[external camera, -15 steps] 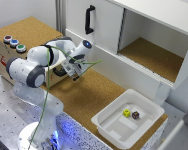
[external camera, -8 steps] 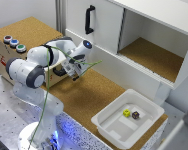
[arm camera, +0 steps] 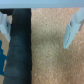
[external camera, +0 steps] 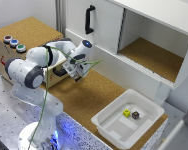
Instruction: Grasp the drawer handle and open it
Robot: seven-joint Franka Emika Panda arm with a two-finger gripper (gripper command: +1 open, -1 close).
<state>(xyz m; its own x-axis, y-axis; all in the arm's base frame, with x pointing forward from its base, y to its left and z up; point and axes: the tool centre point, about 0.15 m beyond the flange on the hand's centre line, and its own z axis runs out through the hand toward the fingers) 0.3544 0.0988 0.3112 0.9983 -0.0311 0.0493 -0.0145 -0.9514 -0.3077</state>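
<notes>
No readable text, labels, brands or numbers anywhere. Small red mark on side of cork-topped wooden box (external camera: pixel 3 62), too blurred to read. Wrist view shows no lettering at all.
</notes>
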